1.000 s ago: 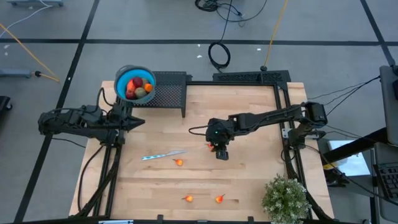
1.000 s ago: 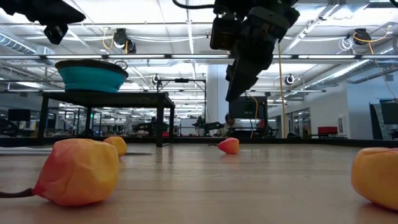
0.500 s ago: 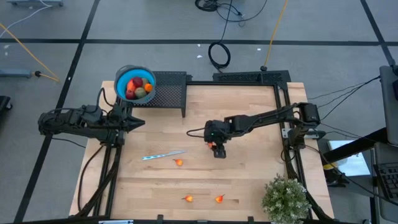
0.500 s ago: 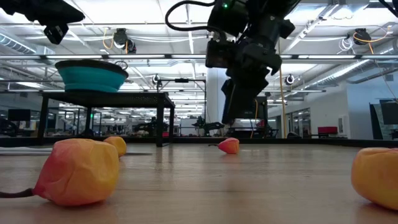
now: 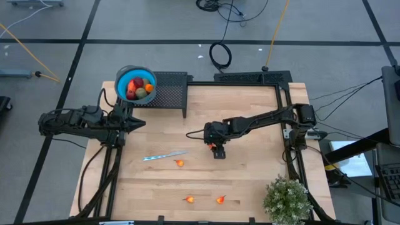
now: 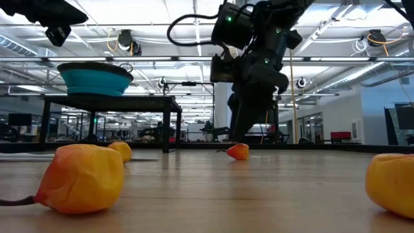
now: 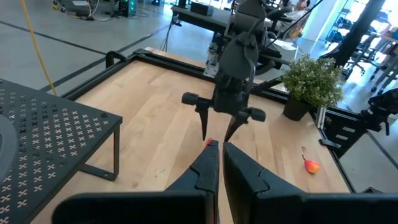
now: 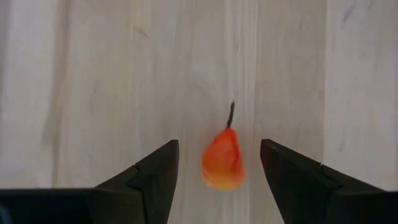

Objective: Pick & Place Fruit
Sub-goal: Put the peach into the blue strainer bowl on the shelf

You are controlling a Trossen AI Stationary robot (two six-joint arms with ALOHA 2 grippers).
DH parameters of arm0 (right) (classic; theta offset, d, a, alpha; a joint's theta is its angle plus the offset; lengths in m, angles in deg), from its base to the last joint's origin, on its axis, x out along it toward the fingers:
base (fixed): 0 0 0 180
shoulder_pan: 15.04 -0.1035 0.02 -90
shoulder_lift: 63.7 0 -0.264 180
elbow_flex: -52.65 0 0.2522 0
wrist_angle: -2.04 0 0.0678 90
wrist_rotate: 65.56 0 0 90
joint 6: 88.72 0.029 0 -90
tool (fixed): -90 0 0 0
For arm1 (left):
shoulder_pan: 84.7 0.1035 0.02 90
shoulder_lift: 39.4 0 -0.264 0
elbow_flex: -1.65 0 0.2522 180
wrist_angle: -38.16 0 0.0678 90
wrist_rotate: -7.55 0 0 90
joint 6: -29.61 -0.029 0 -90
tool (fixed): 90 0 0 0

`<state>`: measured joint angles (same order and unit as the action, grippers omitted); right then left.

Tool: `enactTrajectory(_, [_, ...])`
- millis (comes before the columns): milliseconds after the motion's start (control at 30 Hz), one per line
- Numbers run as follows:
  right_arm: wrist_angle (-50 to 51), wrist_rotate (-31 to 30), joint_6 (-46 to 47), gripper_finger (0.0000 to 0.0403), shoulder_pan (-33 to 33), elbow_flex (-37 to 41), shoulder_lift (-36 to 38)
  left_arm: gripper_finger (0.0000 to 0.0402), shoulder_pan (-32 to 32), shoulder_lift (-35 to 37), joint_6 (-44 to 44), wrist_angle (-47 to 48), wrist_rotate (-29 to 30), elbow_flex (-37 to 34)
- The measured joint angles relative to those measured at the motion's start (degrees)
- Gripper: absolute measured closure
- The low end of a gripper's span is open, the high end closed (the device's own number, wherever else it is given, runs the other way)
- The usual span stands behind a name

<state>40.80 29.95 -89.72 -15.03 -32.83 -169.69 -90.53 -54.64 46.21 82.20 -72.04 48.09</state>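
Lining my right gripper (image 8: 219, 171) over a small orange fruit (image 8: 222, 160)

High view: right gripper (image 5: 217, 150) hangs mid-table with the fruit under it; three more orange fruits (image 5: 180, 163) lie nearer me; bowl (image 5: 122, 76) sits on the rack beyond the left gripper (image 5: 140, 122). Low view: fingers spread just above the fruit (image 6: 238, 151). Left wrist: left gripper (image 7: 217, 163) pressed together, idle; the fruit (image 7: 210, 142) shows under the right gripper's tips. Right wrist: fruit centred between my spread fingers, stem pointing away; I'd descend straight, close gently on its belly.
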Motion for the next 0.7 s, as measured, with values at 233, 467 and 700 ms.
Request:
enactTrajectory(233, [0.8,-1.2,-0.4,0.0181,0.0,0.0,-0.9,0.0382,0.0,0.0,0.0,0.0,0.0,0.0])
enactTrajectory(467, [-0.5,-1.2,-1.6,0.0181,-0.1,1.0,-0.9,0.0382,0.0,0.0,-1.1,0.0,0.0,0.0])
enactTrajectory(700, [-4.4,-1.3,0.9,0.0181,-0.1,5.7,-0.9,0.0382,0.0,0.0,-1.5,0.0,0.1,0.0])
